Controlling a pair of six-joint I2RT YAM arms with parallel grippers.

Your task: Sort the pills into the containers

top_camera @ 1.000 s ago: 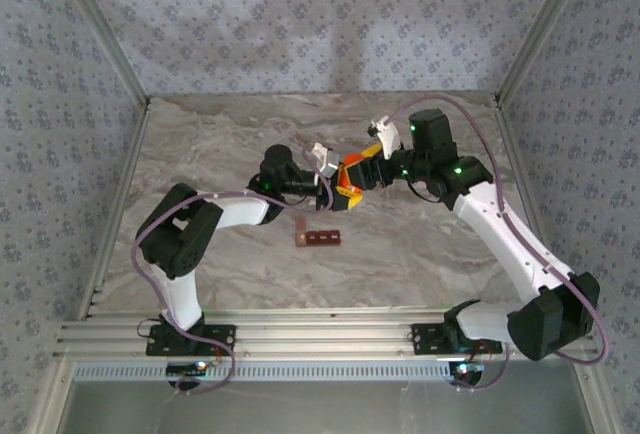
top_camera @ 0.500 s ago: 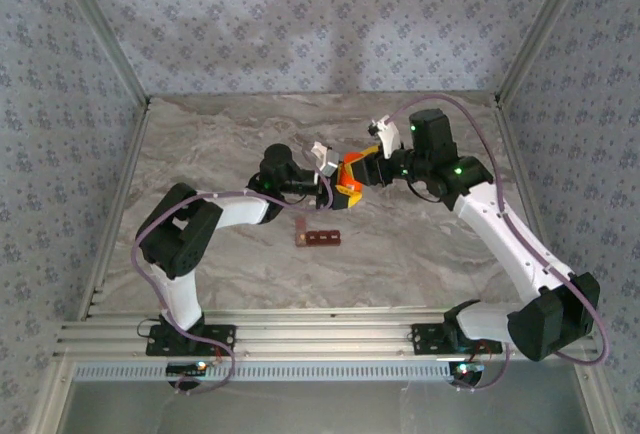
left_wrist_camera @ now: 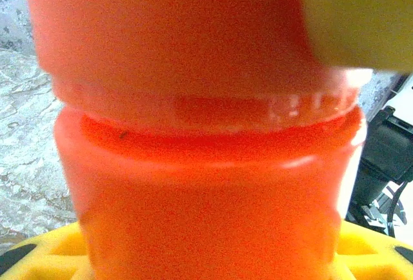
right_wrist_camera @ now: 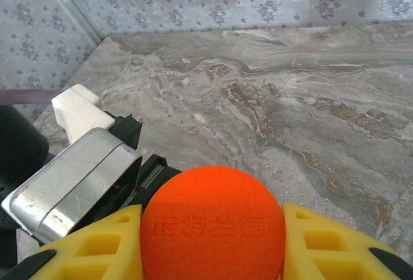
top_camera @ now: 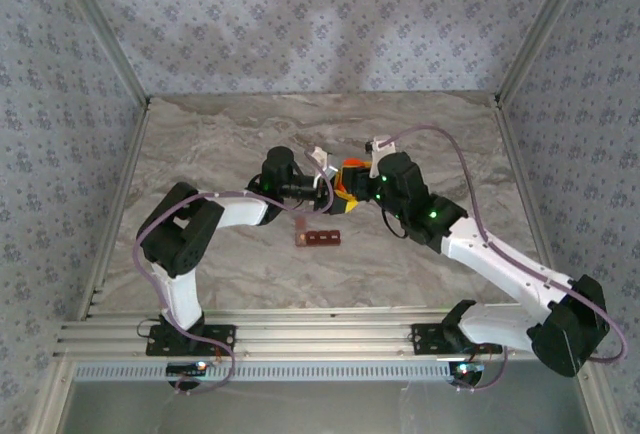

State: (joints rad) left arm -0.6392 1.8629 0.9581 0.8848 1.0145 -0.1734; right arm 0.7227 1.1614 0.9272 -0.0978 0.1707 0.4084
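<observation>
Your left end effector [left_wrist_camera: 206, 260] is clamped on the body of the orange pill bottle [left_wrist_camera: 206, 183], its yellow fingers pressed against both sides low on the wall. Your right end effector [right_wrist_camera: 211, 244] is closed tight on the bottle's orange cap [right_wrist_camera: 211, 212], which sits squarely between its two yellow fingers. The bottle hangs above the middle of the counter [top_camera: 220, 144], held between the two arms. This split hold makes sense: one arm braces the body so the other can twist the cap without the bottle spinning along with it.

The containers [top_camera: 318, 238], a dark red-brown strip of joined cells, lie flat on the counter just on the near side of the bottle, apart from both end effectors. That puts them close under the spot where the bottle would be tipped.

You are probably at the opening step, early in the task. The cap looks seated on the neck, and no pills can be made out through the orange wall. Keep the left hold firm, since a smooth round bottle may slip when twisted.
</observation>
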